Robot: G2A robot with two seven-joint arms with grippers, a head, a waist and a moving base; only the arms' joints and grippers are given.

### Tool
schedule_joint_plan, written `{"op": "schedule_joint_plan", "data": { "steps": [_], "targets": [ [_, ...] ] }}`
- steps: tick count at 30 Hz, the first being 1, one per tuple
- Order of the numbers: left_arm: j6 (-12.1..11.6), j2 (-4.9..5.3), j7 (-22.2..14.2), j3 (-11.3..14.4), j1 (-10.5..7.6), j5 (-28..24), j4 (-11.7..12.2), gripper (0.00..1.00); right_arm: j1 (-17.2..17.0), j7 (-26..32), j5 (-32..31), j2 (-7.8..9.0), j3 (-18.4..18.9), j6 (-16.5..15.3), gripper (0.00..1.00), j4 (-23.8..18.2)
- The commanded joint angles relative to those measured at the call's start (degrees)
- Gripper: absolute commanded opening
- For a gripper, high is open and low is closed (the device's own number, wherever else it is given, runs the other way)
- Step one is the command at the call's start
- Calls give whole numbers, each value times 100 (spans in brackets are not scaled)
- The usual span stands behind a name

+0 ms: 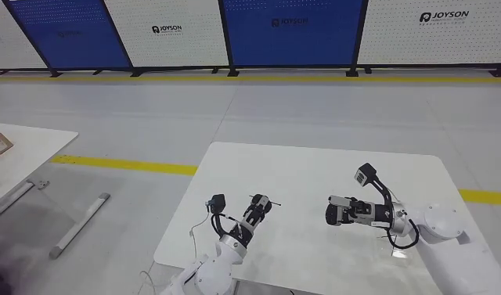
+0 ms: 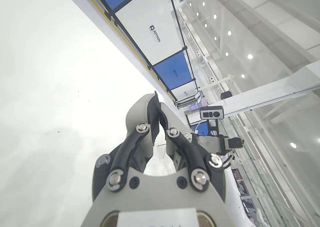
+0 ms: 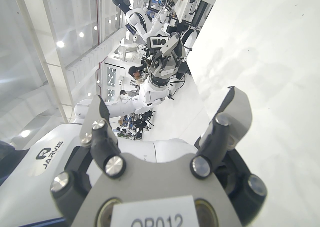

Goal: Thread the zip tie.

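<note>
The wall panels [image 1: 293,21] behind the table were blue and white. Each one had a small logo with a word printed on it. My right claw [image 3: 166,98] had a white sticker [image 3: 156,213] near its base, with dark letters and numbers on it. My left claw [image 2: 157,109] had a white label [image 2: 157,218] at its base, but I could not see any writing on it.

My left claw was closed tight, with its two black pads [image 2: 153,118] pressed together. It pinched the zip tie [image 1: 272,205], a thin black strip. The strip lay sideways across the tips of the claw, and one end stuck out toward my right claw. The left claw was over the white table [image 1: 313,170], about midway from front to back.

My right claw was wide open and held nothing. It pointed at the left claw from the other side. The two claws were apart, and the zip tie did not touch the right claw.
</note>
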Motion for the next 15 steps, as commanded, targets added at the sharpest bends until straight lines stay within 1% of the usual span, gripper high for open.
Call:
{"op": "schedule_joint_plan", "data": {
  "steps": [1,2,3,4,6,7,9,10,13,14,15],
  "targets": [
    [-80,-12,-70,7,-16,-86,-65,0,0,0,0,0,0,0,100,0],
    [-162,-14,-58,-15,-3,-103,-143,0,0,0,0,0,0,0,100,0],
    [-318,-14,-33,-51,48,-141,-280,0,0,0,0,0,0,0,100,0],
    [-398,-11,-23,-90,96,-144,-380,0,0,0,0,0,0,0,100,0],
    [-609,-5,46,-185,216,-204,-707,0,0,0,0,0,0,0,100,0],
    [-712,3,62,-255,326,-243,-904,0,0,0,0,0,0,0,100,0],
    [-892,16,100,-392,489,-307,-1271,0,0,0,0,0,0,0,100,0],
    [-1006,24,120,-475,613,-352,-1501,0,0,0,0,0,0,0,100,0],
    [-1200,44,61,-663,881,-480,-1940,0,0,0,0,0,0,0,100,0],
    [-1287,54,4,-742,997,-537,-2074,0,0,0,0,0,0,0,100,0],
    [-1313,62,-59,-798,1076,-592,-2152,0,0,0,0,0,0,0,100,0]
  ]
}}
